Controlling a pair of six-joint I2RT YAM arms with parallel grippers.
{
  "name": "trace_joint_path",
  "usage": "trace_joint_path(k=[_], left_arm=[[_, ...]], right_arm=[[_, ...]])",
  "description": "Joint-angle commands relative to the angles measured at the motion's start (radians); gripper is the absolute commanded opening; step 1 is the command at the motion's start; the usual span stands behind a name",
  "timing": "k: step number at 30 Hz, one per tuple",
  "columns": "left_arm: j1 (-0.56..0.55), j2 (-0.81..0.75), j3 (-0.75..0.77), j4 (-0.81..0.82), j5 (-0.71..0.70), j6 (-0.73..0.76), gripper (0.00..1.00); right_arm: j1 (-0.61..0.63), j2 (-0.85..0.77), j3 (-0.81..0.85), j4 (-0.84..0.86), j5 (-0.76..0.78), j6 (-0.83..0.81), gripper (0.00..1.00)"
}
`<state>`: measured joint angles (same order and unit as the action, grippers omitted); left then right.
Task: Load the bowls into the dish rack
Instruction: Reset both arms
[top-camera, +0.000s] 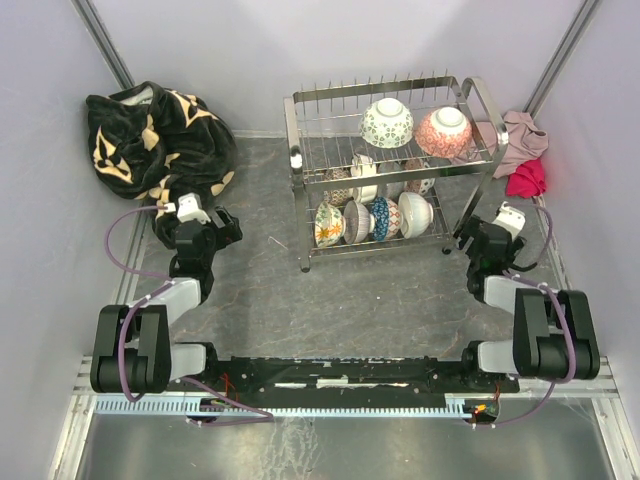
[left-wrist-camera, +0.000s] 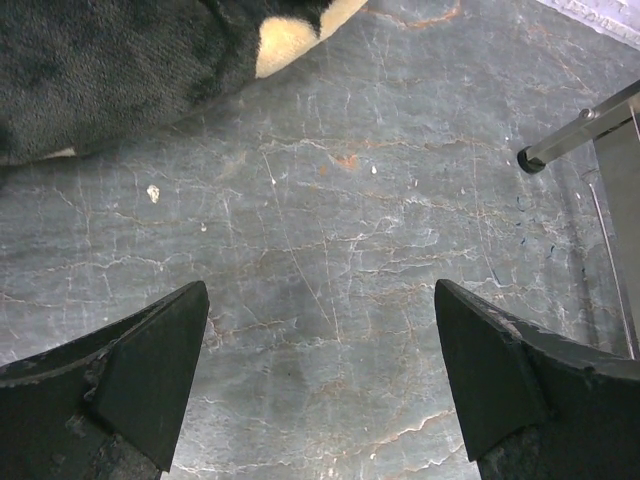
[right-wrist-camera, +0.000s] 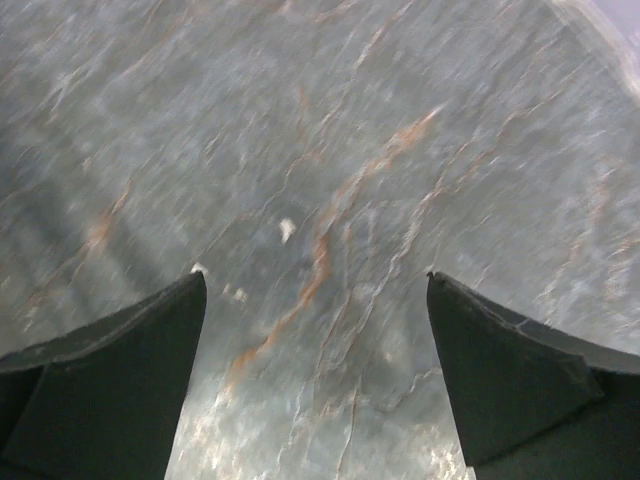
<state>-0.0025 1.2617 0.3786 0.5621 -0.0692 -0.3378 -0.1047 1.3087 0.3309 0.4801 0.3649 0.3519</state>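
Note:
The chrome dish rack (top-camera: 292, 140) stands at the back middle of the table. On its top tier a green-patterned bowl (top-camera: 387, 122) and a red-patterned bowl (top-camera: 443, 131) lie upside down. Several more bowls (top-camera: 372, 218) stand on edge in the lower tier. My left gripper (top-camera: 226, 226) hangs open over bare table left of the rack, nothing between its fingers (left-wrist-camera: 150, 370). One rack foot (left-wrist-camera: 580, 135) shows at the right of the left wrist view. My right gripper (top-camera: 468, 238) is open beside the rack's right end, and its fingers (right-wrist-camera: 500, 370) frame only blurred tabletop.
A black and cream blanket (top-camera: 155, 140) is heaped at the back left, its edge (left-wrist-camera: 120, 60) close ahead of my left gripper. Pink and red cloths (top-camera: 522, 160) lie behind the rack's right handle. Pale walls close in the table on three sides.

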Motion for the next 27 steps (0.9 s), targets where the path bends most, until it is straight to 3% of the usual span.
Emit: trace_joint_path(k=[1, 7, 12, 17, 27], left_arm=[[0.009, -0.009, 0.017, 0.096, -0.007, 0.098, 0.99], [0.010, -0.008, -0.070, 0.222, -0.001, 0.168, 0.99], [0.012, 0.036, -0.085, 0.266, -0.009, 0.160, 0.99], [0.054, 0.106, -0.075, 0.300, 0.053, 0.131, 0.99], [0.096, 0.082, -0.115, 0.347, 0.093, 0.120, 0.99]], right_arm=[[0.118, 0.099, 0.068, 0.216, 0.017, -0.168, 0.99], [0.222, 0.160, 0.031, 0.363, 0.007, -0.297, 0.99], [0.224, 0.157, 0.020, 0.381, -0.025, -0.310, 0.99], [0.224, 0.190, -0.030, 0.503, 0.053, -0.281, 0.99], [0.224, 0.203, 0.010, 0.436, 0.065, -0.278, 0.99]])
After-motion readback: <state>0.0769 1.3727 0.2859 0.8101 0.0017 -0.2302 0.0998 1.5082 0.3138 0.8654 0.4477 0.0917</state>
